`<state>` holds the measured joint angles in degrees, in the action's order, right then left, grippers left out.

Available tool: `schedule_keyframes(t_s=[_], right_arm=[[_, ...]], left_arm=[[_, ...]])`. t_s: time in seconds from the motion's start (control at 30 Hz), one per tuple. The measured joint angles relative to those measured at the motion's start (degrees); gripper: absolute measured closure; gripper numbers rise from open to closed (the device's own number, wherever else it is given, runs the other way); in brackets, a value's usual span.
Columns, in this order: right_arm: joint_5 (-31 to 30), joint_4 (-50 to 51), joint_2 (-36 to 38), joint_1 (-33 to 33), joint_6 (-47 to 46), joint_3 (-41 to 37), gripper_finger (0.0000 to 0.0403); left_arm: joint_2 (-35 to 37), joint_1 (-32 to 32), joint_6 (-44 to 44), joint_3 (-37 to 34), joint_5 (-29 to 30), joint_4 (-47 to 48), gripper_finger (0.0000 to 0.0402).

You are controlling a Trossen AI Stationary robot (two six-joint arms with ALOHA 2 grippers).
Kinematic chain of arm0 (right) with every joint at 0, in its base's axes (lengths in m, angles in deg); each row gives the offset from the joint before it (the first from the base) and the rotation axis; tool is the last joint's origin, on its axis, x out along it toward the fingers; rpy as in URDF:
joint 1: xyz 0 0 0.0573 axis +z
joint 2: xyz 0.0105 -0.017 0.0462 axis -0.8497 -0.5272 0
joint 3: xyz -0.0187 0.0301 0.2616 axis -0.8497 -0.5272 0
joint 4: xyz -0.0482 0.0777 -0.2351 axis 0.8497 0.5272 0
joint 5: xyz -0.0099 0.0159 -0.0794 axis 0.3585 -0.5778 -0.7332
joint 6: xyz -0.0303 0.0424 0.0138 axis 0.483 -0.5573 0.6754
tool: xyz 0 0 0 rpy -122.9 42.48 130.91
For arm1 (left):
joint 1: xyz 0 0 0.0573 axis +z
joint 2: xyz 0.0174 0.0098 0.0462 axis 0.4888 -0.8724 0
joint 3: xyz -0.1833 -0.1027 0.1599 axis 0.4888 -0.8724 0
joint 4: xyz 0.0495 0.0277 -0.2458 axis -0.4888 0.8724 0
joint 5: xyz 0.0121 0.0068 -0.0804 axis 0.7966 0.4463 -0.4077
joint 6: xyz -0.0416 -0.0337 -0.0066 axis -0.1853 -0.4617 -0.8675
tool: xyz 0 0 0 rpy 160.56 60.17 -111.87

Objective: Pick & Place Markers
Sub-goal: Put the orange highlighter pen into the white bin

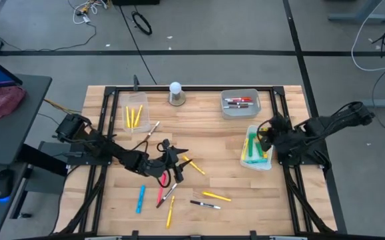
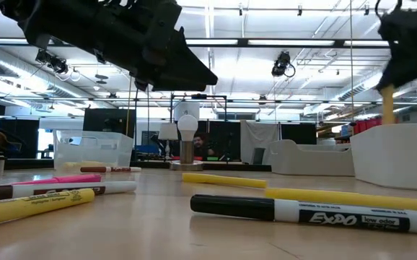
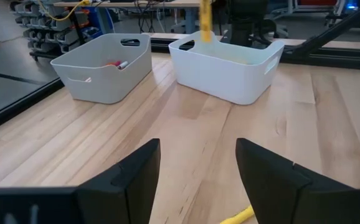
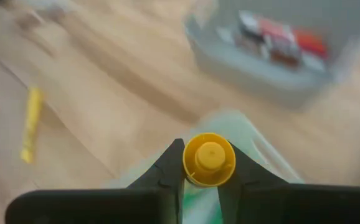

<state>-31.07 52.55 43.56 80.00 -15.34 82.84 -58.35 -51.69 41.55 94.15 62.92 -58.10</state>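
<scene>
Right wrist view shows the right end effector point(image 4: 202, 180) clamped on a yellow marker point(image 4: 209, 159) above the white bin point(image 1: 256, 148); lower it well inside the rim before releasing. Left end effector point(image 3: 197, 163) hangs apart over loose markers point(image 1: 179, 190).

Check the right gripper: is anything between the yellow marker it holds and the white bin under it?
Nothing visible. The right gripper holds the yellow marker upright directly over the white bin, with only open air between them.

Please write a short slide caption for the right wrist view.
Right hand holds a yellow marker above the white bin, grey bin beyond.
</scene>
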Motion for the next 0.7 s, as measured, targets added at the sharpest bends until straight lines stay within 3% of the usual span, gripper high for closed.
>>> schedule_keyframes(t_s=[0.13,0.27,0.7], right_arm=[[10.47,2.97,-0.15,-3.39,-3.78,-1.92,0.0349],[18.39,-2.73,-0.37,-6.61,-2.01,-7.08,0.0349],[29.81,-9.53,-7.97,-19.17,7.46,-9.16,0.0335]], left_arm=[[0.0,0.54,-1.37,0.0,-0.02,0.03,0.0184],[0.0,0.78,-1.79,0.0,-1.31,0.05,0.0184],[0.0,0.77,-1.95,0.0,-2.6,0.07,0.0184]])
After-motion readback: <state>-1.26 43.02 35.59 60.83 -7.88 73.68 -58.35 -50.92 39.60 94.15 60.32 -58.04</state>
